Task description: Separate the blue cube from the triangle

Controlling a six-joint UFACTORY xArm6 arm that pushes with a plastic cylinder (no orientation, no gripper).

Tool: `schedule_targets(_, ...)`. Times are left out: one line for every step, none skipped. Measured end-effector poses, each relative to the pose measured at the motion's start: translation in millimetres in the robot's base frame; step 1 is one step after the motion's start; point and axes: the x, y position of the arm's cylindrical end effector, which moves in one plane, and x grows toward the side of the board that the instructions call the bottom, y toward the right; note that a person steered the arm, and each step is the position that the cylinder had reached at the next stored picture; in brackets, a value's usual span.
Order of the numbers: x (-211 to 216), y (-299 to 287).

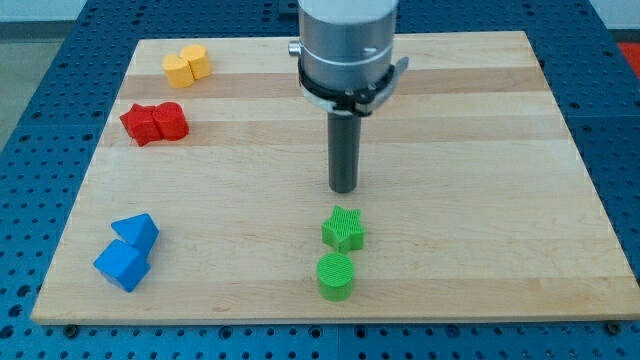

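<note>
Counter (480,150) is a pale wooden board on a blue perforated base (30,150), w/ 8 blocks total, in 4 colour pairs. Blue: 2, both at the view's bottom left. The blue cube (122,265) sits lowest and furthest left, touching the blue triangle (136,232), which lies just above it and slightly to the view's right; no gap shows btwn them. Red: 2 at the view's left, mid-upper; a red star-like block (141,124) touching a red cylinder-ish block (171,120) on its right. Yellow: 2 at the view's top left; a yellow block (178,70) and a second yellow block (196,61) pressed together, exact shapes hard to tell. Green: 2 near bottom centre; a green star (343,229) and right below it a green cylinder (335,276), about touching. 1 arm: grey wrist housing (347,45) comes in from the view's top centre, w/ the dark rod hanging straight down; my tip (343,189) is on the board just above the green star, close but apart from it. Tip is well apart from the blue pair, far to their right and a bit higher in view. No fingers on this rig, just the bare rod, so nothing is grasped.
</note>
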Motion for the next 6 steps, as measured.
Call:
schedule_targets(-6,-25)
schedule_targets(6,-55)
schedule_targets(13,-82)
schedule_targets(13,-111)
schedule_targets(13,-143)
schedule_targets(13,-180)
